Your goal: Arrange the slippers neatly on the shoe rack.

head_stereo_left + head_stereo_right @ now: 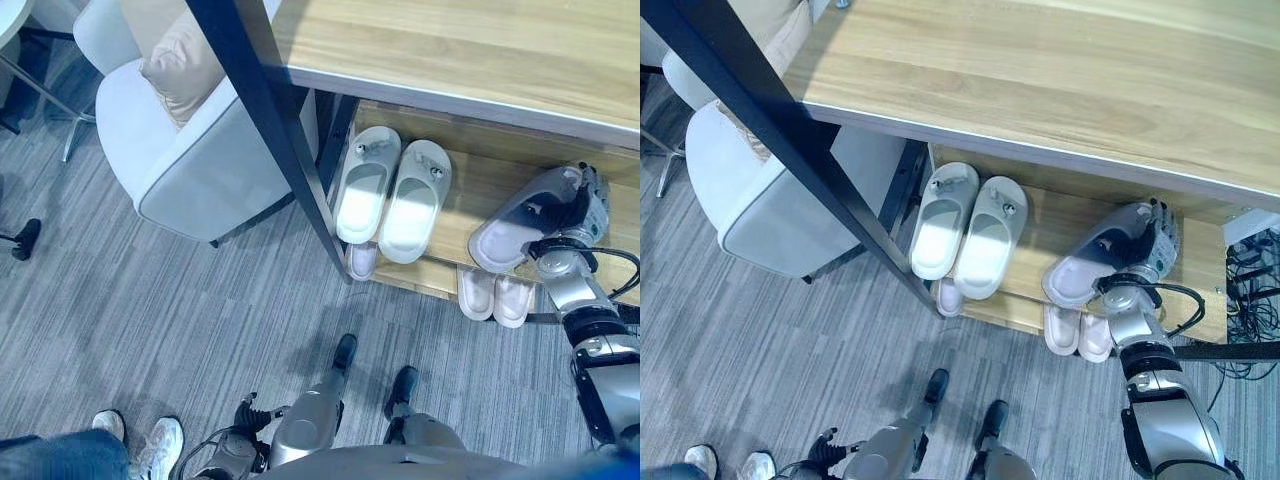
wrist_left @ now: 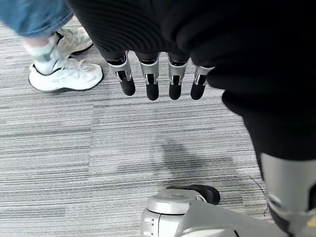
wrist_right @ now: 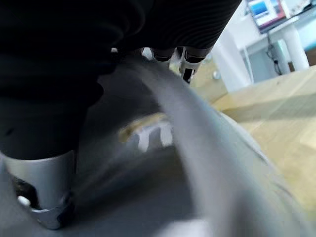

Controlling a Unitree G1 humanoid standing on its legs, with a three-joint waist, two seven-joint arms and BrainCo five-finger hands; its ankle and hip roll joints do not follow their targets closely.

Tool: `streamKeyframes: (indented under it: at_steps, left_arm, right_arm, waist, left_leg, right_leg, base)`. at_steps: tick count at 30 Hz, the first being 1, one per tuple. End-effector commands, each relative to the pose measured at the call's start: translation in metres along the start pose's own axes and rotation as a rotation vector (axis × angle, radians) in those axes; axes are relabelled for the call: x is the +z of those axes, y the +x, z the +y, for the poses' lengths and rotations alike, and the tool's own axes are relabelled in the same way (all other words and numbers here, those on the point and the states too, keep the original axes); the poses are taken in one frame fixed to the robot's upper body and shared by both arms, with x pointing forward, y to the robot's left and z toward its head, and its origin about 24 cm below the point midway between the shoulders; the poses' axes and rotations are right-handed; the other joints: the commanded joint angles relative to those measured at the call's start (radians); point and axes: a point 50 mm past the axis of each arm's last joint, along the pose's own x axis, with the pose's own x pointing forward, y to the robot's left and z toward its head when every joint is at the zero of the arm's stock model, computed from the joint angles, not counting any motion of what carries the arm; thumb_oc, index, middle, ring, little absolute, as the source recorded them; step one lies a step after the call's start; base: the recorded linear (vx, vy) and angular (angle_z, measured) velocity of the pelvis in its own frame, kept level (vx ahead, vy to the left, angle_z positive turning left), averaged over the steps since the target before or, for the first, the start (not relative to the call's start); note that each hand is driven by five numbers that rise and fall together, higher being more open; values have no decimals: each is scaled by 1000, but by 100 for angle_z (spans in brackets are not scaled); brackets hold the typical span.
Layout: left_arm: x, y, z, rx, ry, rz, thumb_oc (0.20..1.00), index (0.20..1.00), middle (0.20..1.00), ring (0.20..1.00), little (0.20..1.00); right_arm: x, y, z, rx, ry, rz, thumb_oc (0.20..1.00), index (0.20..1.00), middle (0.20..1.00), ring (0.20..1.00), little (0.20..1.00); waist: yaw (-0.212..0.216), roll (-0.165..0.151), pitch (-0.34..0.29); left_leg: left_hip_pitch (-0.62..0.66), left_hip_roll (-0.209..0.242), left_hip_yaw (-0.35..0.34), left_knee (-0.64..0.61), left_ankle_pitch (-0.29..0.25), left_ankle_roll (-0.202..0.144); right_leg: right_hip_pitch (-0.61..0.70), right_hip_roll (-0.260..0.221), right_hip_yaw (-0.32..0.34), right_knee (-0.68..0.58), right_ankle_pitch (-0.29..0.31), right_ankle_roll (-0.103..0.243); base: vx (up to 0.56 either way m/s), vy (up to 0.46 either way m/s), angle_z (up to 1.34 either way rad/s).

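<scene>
**Right hand closes on a slipper on the rack's shelf**

At the right of the left eye view, the right hand (image 1: 572, 222) is about to grip a grey slipper (image 1: 515, 228), its dark fingers open over the shoe's upper. The slipper is tilted, heel end low and toward the front edge of the wooden shoe rack (image 1: 470, 190), toe end raised toward the back. In the right wrist view the slipper's grey curved body takes up most of the frame, with the fingers (image 3: 188, 63) reaching down behind its rim.

Left of centre on the same shelf, a pair of pale slippers (image 1: 393, 195) lies side by side, touching, toes pointing to the back, heels overhanging the front edge slightly. On the level below, another pale pair (image 1: 495, 296) pokes out under the grey slipper, and a single pale toe (image 1: 362, 260) shows under the first pair.

The left hand (image 2: 158, 81) hangs over the grey carpet (image 2: 123, 148), fingers straight and holding nothing. A person's white sneakers (image 2: 64, 74) stand in the upper left of that view. A white armchair (image 1: 190, 150) with a beige cushion (image 1: 180, 65) sits at the upper left of the left eye view, beside the rack.
</scene>
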Motion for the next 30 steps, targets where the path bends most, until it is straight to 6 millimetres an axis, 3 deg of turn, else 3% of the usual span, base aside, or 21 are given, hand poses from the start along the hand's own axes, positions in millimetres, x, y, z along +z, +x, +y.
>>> streamKeyframes:
  at_steps: [1,7,12,24,30]
  left_arm:
    - [5,-3,-23,-62,62,-2,1000,1000,1000,1000,1000]
    - [7,-2,-23,-59,69,-9,1000,1000,1000,1000,1000]
    - [4,-3,-22,-56,75,1,1000,1000,1000,1000,1000]
    - [-21,-10,-27,-80,67,89,1000,1000,1000,1000,1000]
    - [-35,-14,-26,-86,54,141,1000,1000,1000,1000,1000]
  right_arm:
    - [-3,8,-14,-17,-88,-47,200,200,200,200,200]
    - [-14,2,-9,13,-169,-42,200,200,200,200,200]
    - [-8,-7,-10,8,-174,-124,200,200,200,200,200]
    - [-4,-65,-7,136,-55,-292,200,200,200,200,200]
    - [-2,-95,5,338,66,-319,200,200,200,200,200]
  waist:
    - [18,-30,-18]
    - [15,-30,-21]
    - [6,-29,-30]
    - [-45,-35,-90]
    - [-58,-37,-113]
  left_leg:
    - [34,-7,38,6,-107,-14]
    - [43,-5,30,6,-111,-15]
    - [62,1,38,6,-120,-13]
    - [167,25,83,6,-156,-2]
    - [207,34,98,6,-159,0]
  right_leg:
    - [13,-56,26,8,-1,72]
    - [26,-56,16,8,-7,71]
    - [42,-53,22,8,-13,70]
    - [121,-36,63,10,-29,62]
    - [153,-27,83,12,-37,56]
  base:
    - [0,0,0]
    - [3,-4,3]
    - [0,0,1]
    - [-10,-5,-10]
    - [-56,-16,-15]
